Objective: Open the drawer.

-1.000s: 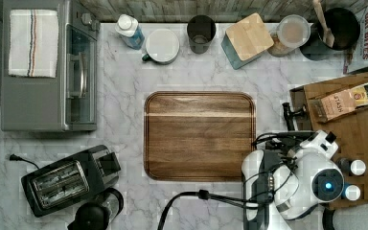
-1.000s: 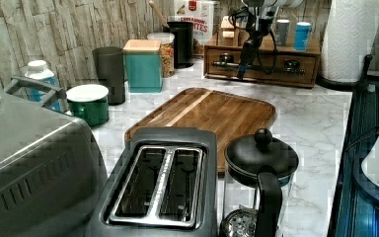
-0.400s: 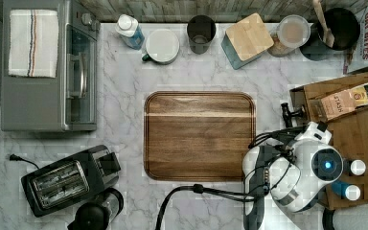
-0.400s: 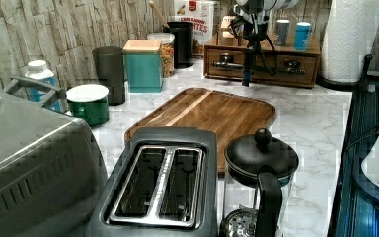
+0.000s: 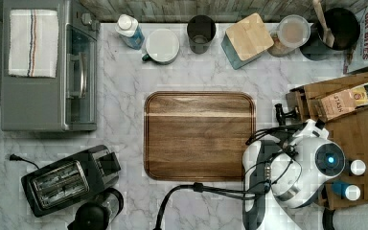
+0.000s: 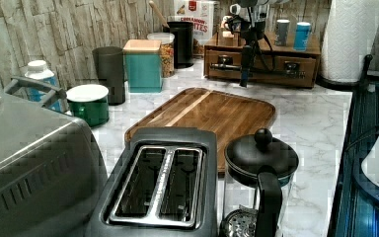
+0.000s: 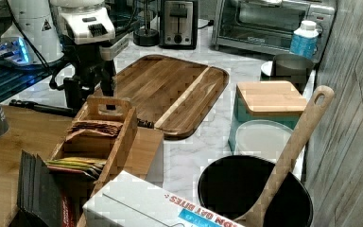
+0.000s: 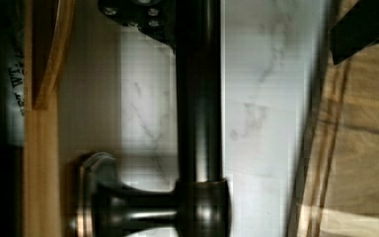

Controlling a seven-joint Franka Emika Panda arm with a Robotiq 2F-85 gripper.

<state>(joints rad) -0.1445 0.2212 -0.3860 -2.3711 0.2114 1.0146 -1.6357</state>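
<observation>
Brown wooden drawer [image 6: 266,63], wide and shallow, sits right behind the fingers [image 6: 246,74] at the bottom of the wooden organiser box. Its front looks flush w/ the box, so I judge it not yet opened.

The long black bar handle [image 8: 200,98] runs straight thru the gap between the fingers. One finger pad [image 8: 138,12] is on the drawer side of the bar, apparently touching it or v. close. The other is well off on the far side, over the edge of the rounded-corner wooden cutting board [image 8: 365,148]. So the fingers are spread apart, straddling the bar, gripping nothing. One of the black posts [image 8: 143,207] joins bar to drawer front just beyond the fingers along the bar. White marble table [image 8: 266,98] shows under the bar.

Step in hand, imo: end of the approach, fingers lowered around the handle, grasp not made.

Next move:
- Close the fingers on the bar. They sit off-centre, so expect the near pad to hit first and the bar to take a small sideways push.
- Then pull straight out from the drawer front, toward the cutting board side, level w/ the table.
- Keep the pull square to the bar. I'm near one post, not mid-handle, so a skewed pull could rack the drawer in its slot.
- The box is light-looking and may slide w/ the drawer. Go slow at first.
</observation>
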